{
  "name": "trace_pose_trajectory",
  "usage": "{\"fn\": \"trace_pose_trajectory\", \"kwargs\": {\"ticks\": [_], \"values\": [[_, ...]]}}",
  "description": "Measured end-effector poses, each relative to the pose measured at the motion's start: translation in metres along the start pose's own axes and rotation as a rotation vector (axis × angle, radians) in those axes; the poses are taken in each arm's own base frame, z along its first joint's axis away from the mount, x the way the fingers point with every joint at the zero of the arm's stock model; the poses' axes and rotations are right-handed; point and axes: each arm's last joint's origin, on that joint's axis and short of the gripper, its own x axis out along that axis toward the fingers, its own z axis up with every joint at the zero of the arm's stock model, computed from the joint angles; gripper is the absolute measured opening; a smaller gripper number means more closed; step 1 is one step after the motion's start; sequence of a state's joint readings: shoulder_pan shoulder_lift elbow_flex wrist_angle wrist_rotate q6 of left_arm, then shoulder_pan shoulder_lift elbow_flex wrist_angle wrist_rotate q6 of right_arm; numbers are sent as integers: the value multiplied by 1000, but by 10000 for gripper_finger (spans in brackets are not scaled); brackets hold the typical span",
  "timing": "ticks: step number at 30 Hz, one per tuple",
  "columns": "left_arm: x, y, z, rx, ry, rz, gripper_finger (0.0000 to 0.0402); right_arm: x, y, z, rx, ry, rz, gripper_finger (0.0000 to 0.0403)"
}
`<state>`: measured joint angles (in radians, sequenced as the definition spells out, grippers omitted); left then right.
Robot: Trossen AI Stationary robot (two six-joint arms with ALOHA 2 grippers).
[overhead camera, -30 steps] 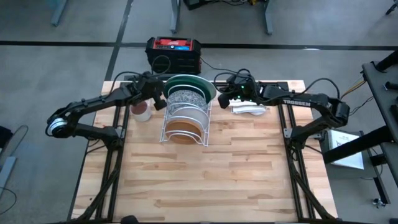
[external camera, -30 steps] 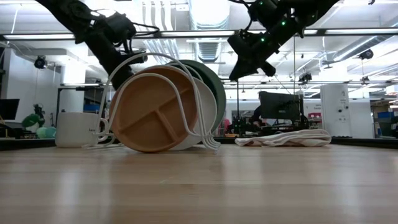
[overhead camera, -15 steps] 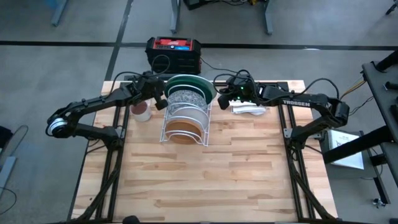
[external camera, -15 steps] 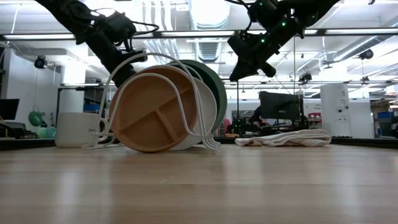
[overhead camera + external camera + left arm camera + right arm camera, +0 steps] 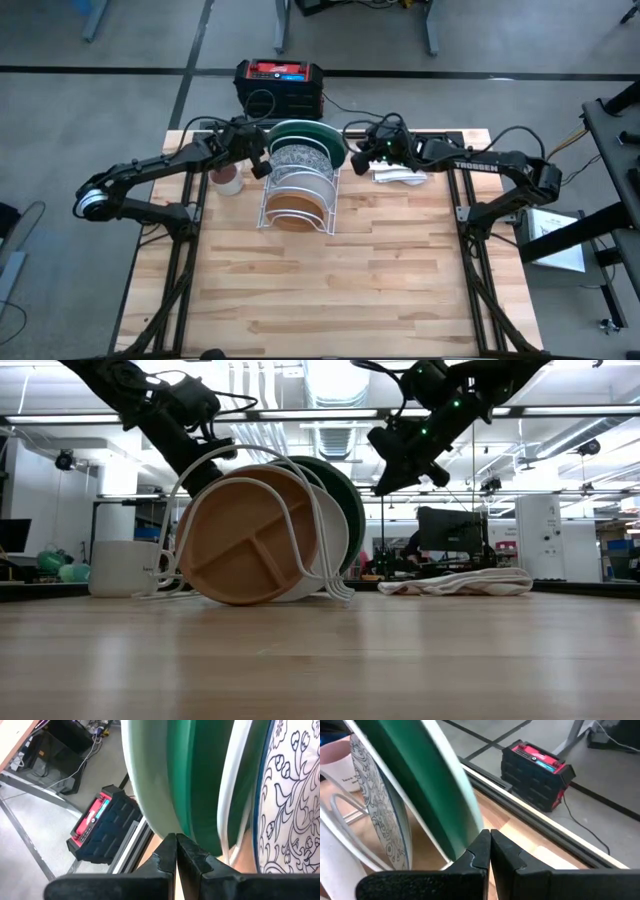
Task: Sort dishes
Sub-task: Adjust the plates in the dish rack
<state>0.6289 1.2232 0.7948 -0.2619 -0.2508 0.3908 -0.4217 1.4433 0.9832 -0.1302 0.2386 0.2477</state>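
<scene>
Four plates stand on edge in a white wire rack (image 5: 268, 215) at the table's far middle. From near to far they are the tan-brown plate (image 5: 295, 208), the plain white one (image 5: 300, 183), the grey-speckled one (image 5: 298, 157) and the dark green one (image 5: 305, 130). My left gripper (image 5: 260, 160) is shut at the green plate's left rim. My right gripper (image 5: 358, 155) is shut at its right rim. Both hang above the table in the low view, the left gripper (image 5: 208, 475) and the right gripper (image 5: 380, 485). My left gripper has its shut fingertips (image 5: 175, 840) right at the green plate's left rim (image 5: 167, 822), coming slanted down from the table's left. I cannot tell whether they touch it. My right gripper has its shut fingertips (image 5: 487, 837) right at the plate's right rim (image 5: 470, 822), coming from the table's right. I cannot tell whether they touch it.
A pink-and-white mug (image 5: 229, 180) stands left of the rack. Folded white cloths (image 5: 400, 175) lie to its right, under my right arm. A red-and-black box (image 5: 279, 85) sits on the floor beyond the far edge. The near half of the wooden table (image 5: 330, 290) is bare.
My right gripper has moved a little toward the green plate's right rim and slightly down. The plates and the rack stand as before.
</scene>
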Motion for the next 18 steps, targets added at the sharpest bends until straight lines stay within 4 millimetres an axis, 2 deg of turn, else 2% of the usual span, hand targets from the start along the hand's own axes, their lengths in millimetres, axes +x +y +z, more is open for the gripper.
{"fn": "trace_pose_trajectory", "kwargs": {"ticks": [6,13,18], "values": [[0,0,0,-1,7,14,0,1,-1,-5,10,15,-4,2],[-9,2,-13,3,179,80,0,2,-3,-14,-3,72,-18,2],[-19,-5,-23,-13,229,-91,0,3,0,-27,-25,137,7,2]]}}
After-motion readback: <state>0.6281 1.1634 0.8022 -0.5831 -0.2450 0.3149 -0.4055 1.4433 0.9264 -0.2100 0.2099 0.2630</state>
